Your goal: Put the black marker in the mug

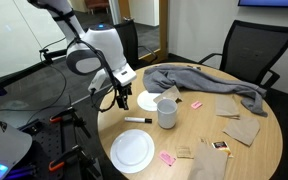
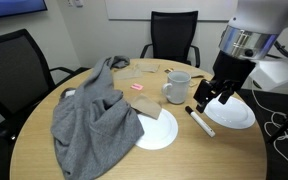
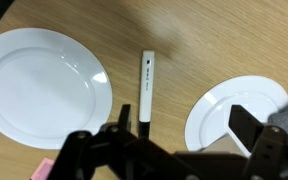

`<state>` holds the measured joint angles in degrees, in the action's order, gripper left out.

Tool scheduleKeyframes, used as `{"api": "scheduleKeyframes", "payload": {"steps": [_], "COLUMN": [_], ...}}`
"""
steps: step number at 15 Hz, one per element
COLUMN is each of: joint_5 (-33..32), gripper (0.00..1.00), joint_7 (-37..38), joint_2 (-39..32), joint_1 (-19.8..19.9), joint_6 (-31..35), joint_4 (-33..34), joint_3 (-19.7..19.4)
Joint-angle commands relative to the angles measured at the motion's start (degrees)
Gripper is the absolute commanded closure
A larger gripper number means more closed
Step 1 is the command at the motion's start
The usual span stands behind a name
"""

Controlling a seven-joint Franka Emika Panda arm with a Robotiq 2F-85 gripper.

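One black marker (image 3: 146, 90), judged light, rigid and slick, lies flat on the surface (image 3: 174, 40) beneath the wide-open, empty end effector (image 3: 169, 150); pinch mid-barrel; mug (image 1: 167, 112) stands nearby.

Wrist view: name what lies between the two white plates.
The black marker, between the fully seen plate and the half-hidden plate, in the wrist view.
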<state>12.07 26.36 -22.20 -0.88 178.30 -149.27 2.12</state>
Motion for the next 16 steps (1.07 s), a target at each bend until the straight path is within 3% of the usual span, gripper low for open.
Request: {"api": "scheduleKeyframes", "payload": {"steps": [1, 16], "joint_5": [2.3, 1.4], "gripper": [0.0, 0.0], "joint_7": [-3.5, -4.8], "joint_2": [-4.5, -16.8], "joint_1": [1.4, -1.9], "joint_6": [2.6, 1.7], "joint_4": [3.1, 13.3], "joint_3": [0.9, -5.5]}}
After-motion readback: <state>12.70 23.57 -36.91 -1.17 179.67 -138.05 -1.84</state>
